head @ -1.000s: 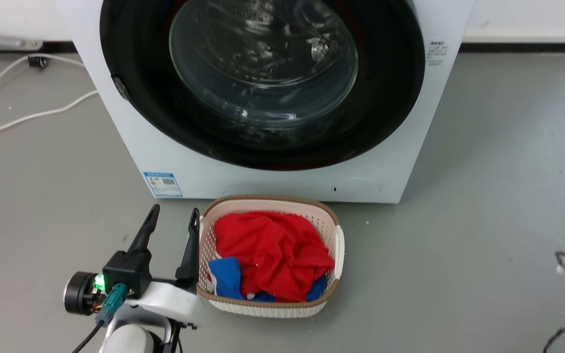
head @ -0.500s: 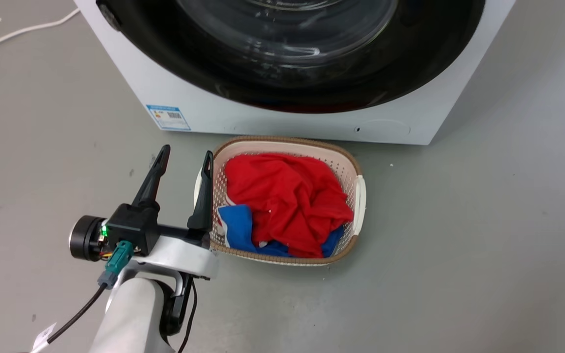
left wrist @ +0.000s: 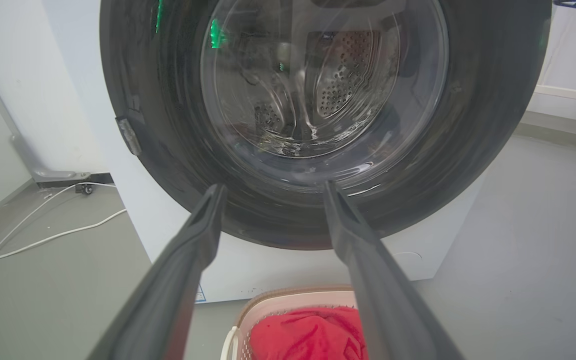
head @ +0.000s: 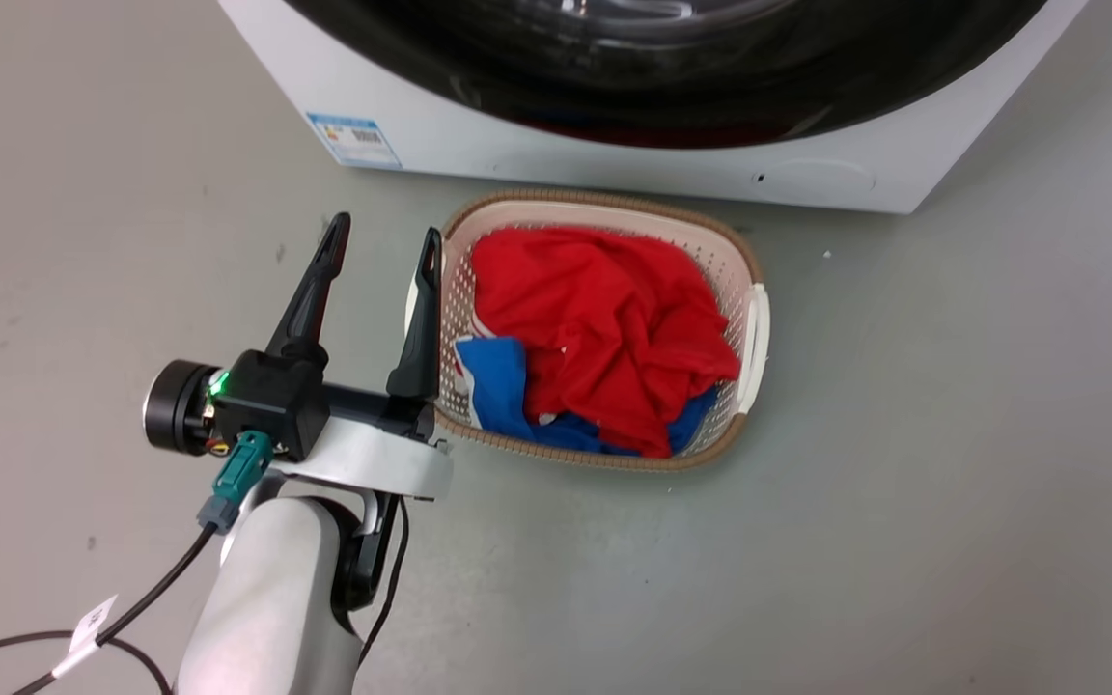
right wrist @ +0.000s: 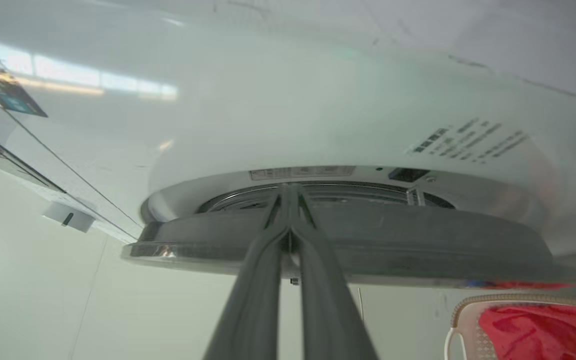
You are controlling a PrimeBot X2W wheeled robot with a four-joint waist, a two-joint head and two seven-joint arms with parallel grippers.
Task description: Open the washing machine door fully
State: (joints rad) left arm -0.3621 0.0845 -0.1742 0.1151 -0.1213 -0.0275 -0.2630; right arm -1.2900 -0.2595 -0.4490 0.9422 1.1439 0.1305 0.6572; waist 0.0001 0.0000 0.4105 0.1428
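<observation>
On a grey floor (head: 952, 434) beside a white wall (left wrist: 13, 75), the washing machine door (left wrist: 318, 100) fronts the washing machine (head: 517, 154) above a laundry basket (head: 754, 328), left tool (head: 385, 228) spread wide, right tool (right wrist: 288, 190) pinched closed at the door's rim.

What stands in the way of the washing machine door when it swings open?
Possibly the left gripper, open, in front of the door. The laundry basket sits lower, on the floor.

black door (left wrist: 488, 125), white machine (head: 459, 145)
</observation>
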